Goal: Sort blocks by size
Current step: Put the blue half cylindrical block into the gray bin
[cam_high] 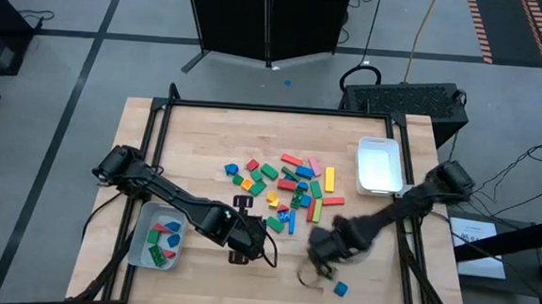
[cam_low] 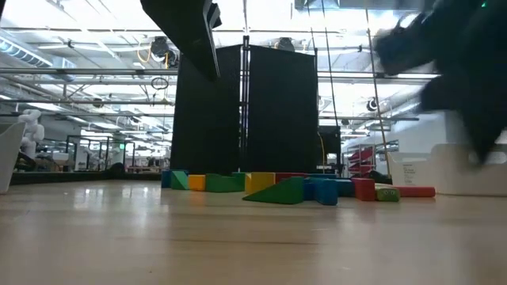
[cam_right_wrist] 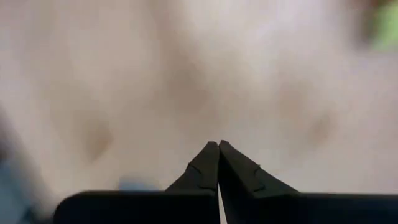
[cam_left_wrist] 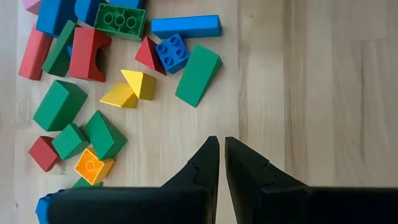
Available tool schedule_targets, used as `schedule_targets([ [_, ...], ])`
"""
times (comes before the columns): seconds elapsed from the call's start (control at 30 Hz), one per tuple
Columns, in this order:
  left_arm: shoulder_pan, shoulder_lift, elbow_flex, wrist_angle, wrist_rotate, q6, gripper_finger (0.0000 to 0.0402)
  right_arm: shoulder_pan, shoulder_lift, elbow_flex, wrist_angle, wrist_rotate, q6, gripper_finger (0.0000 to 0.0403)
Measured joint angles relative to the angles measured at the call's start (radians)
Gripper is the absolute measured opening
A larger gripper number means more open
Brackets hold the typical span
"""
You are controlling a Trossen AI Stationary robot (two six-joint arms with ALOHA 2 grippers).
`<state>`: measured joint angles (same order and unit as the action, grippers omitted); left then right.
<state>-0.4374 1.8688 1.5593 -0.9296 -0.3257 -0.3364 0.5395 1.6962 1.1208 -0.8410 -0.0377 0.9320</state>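
Left tray [cam_high: 142,250], near the tabletop's [cam_high: 196,138] front left corner: several blocks already inside, red, green and blue; placed within easy reach of the left arm, presumably as the bin for one size class.

Left hand [cam_high: 243,256], just right of that tray and just in front of the pile: fingers nearly together with only a thin slit between them, nothing held. In the wrist view the fingers [cam_left_wrist: 205,165] point over bare wood, the pile spread beyond them. Judged as positioned between tray and pile for a short travel either way.

Blocks [cam_high: 288,183], loose at the middle of the tabletop: mixed cubes, wedges and longer bars, many touching or overlapping. Closest to the left hand: a long green block [cam_left_wrist: 199,74], yellow wedges [cam_left_wrist: 130,88], a small blue studded cube [cam_left_wrist: 172,52]. Tight packing likely to hinder a clean grasp of any single piece without nudging neighbours.

Right hand [cam_high: 319,268], low over the tabletop at the front, right of centre: fingers fully closed, empty. One stray blue block [cam_high: 340,288] just beside it, well apart from the pile.

White tray [cam_high: 379,165], at the right edge: contents not discernible; presumably the bin for the other size class.
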Motion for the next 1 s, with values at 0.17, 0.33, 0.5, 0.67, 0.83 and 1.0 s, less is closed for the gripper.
schedule_targets([
  [0.17, -0.004, 0.000, 0.000, 0.000, 0.000, -0.025, 0.0031, 0.143, -0.050, -0.002, -0.016, -0.073, 0.198, 0.0000],
  [0.33, -0.003, 0.000, 0.000, 0.000, 0.001, -0.025, 0.0031, 0.272, -0.045, -0.002, 0.017, -0.147, 0.380, 0.0000],
  [0.5, -0.004, 0.000, 0.000, 0.001, 0.003, -0.020, 0.0031, 0.343, -0.017, -0.001, 0.117, -0.131, 0.504, 0.0000],
  [0.67, -0.002, 0.000, -0.001, 0.003, 0.006, -0.018, 0.0031, 0.351, 0.049, -0.001, 0.154, -0.132, 0.530, 0.0000],
  [0.83, -0.003, 0.000, -0.001, 0.003, 0.006, -0.022, 0.0031, 0.330, 0.121, -0.001, 0.162, -0.154, 0.471, 0.0000],
  [1.0, -0.003, 0.000, -0.001, 0.004, 0.007, -0.024, 0.0031, 0.262, 0.169, 0.000, 0.188, -0.155, 0.338, 0.0000],
])
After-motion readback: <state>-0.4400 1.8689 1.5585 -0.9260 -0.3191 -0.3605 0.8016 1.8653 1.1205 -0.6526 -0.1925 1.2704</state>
